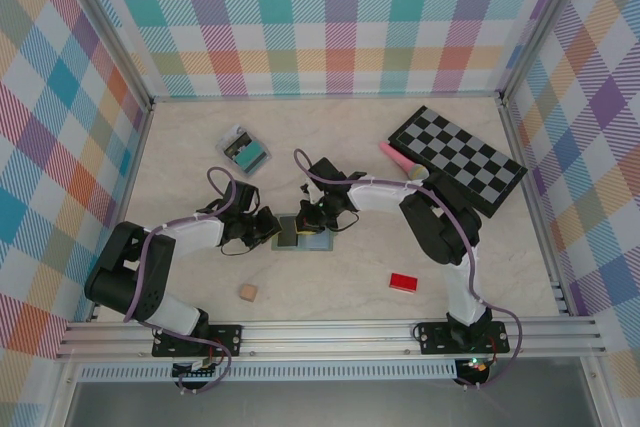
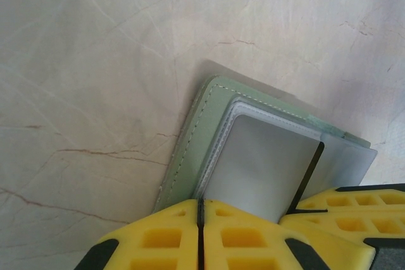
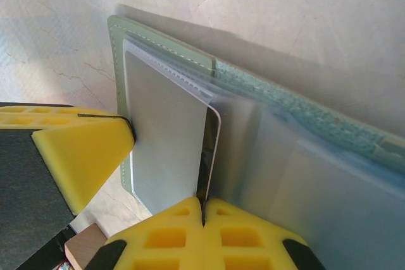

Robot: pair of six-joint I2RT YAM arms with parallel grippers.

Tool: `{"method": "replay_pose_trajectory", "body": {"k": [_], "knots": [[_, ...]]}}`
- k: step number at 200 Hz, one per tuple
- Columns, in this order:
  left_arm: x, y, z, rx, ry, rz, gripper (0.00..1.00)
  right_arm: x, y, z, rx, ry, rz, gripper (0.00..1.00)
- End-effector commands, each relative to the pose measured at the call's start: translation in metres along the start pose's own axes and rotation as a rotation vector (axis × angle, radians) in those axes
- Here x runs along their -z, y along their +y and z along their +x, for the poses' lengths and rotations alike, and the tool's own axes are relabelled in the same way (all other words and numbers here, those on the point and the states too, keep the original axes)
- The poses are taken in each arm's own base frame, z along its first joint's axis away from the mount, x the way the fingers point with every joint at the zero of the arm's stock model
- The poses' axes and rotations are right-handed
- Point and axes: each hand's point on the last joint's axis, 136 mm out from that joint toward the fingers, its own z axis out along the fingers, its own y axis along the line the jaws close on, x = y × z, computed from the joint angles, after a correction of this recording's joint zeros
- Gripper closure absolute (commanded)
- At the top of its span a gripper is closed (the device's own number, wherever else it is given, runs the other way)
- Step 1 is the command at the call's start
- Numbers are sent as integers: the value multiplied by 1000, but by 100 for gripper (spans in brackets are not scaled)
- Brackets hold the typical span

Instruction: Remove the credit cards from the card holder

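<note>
Now clamping the wallet [image 2: 193, 150] with the left gripper [image 2: 200, 219], nipping a grey card [image 3: 183, 156] in the right gripper [image 3: 204, 210], toward the front edge of the tabletop [image 1: 350, 137].

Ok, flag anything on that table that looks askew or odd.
Nothing spilled or damaged. The checkered board sits skewed at the far right, a pink object against its edge. The card holder lies open mid-table, the left gripper shut at its edge and the right gripper pinching what looks like a grey card.
</note>
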Motion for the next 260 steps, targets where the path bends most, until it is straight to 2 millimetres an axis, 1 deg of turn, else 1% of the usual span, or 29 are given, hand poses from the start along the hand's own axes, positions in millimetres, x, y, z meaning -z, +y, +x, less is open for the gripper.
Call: {"method": "replay_pose_trajectory", "body": {"k": [1,46,88,102,133,148,162,195,213,235,260], "knots": [[-2,28,8,23,15,-120,91,9,-9,4,-7,-4,48,98],[2,28,8,15,8,-127,89,14,-21,12,-15,2,90,98],[1,23,8,11,16,-107,90,15,-25,16,-15,5,91,97],[3,14,7,4,15,-62,90,15,-23,16,-11,8,81,97],[13,-22,1,-39,3,82,90,11,-12,14,6,24,22,97],[16,-31,1,-54,6,110,90,9,-9,13,6,30,7,97],[15,-32,0,-59,10,107,90,8,-8,11,5,31,6,97],[5,-26,2,-55,39,82,93,6,-10,11,3,33,10,96],[1,-27,3,-58,53,80,94,5,-10,12,1,36,8,96],[-1,-28,3,-63,60,87,95,5,-9,12,0,38,4,96],[-3,-23,4,-63,67,67,96,5,-9,11,1,37,4,95]]}}
